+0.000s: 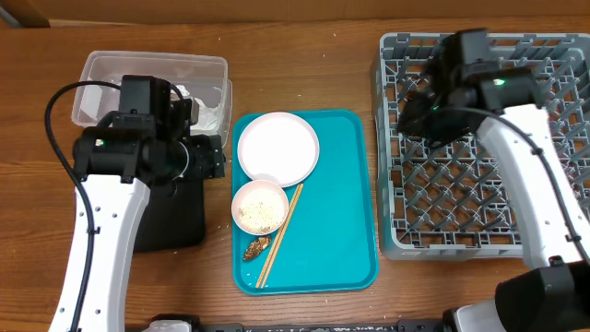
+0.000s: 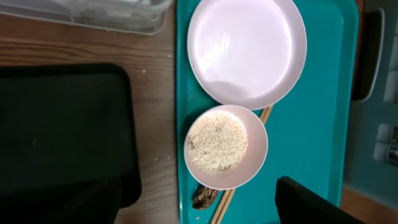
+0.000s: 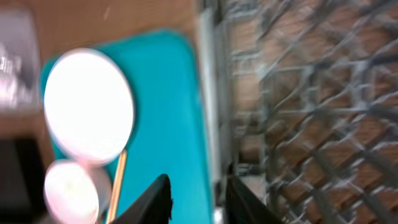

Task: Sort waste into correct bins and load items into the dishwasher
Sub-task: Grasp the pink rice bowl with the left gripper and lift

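Note:
A white plate and a pinkish-white bowl holding rice grains sit on the teal tray. A brown food scrap lies beside the chopsticks. My left gripper is open and empty, high over the tray's left edge. The left wrist view shows the plate, bowl and scrap between its fingers. My right gripper is open and empty over the left edge of the grey dish rack, as the blurred right wrist view shows. The blue-white bowl and the cup are out of view.
The clear tub stands at the back left with something crumpled and whitish in it. The black tray lies in front of it, partly under my left arm. The rack fills the right side.

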You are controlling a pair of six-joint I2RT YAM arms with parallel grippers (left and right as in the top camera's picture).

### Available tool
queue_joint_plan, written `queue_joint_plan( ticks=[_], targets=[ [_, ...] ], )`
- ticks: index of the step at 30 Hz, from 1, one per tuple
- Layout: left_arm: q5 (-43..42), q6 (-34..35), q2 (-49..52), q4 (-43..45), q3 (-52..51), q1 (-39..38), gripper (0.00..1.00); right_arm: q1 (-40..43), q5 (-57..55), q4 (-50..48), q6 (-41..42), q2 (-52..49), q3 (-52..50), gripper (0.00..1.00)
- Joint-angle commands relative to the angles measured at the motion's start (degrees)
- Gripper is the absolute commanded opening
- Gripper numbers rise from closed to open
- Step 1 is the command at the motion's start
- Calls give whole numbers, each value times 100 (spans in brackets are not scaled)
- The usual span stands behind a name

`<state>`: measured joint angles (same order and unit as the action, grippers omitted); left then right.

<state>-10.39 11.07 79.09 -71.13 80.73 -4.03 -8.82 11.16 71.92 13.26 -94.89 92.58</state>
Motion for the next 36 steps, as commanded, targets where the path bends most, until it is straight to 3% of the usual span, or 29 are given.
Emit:
queue_joint_plan(
  ticks=[1, 7, 11, 20, 24, 36],
  targets=[
    [44, 149, -35, 55, -254, -310, 80, -273, -107, 302, -173, 7, 37, 33],
    [50, 398, -22, 527, -868, -1099, 80, -107, -1139, 765, -105, 7, 39, 36],
    [118, 485, 103, 994, -1268, -1657, 78, 177, -1084, 857, -105, 7, 39, 44],
    [400, 590, 1154, 1644, -1613, -2581, 73, 306, -938, 855, -109, 7, 39, 44],
    [402, 590, 1718, 1878, -1613, -2837, 66, 306, -938, 861, -109, 7, 39, 44],
    [658, 688, 2315, 1932, -1611, -2946, 4, 306, -938, 885, -107, 7, 39, 44]
  ],
)
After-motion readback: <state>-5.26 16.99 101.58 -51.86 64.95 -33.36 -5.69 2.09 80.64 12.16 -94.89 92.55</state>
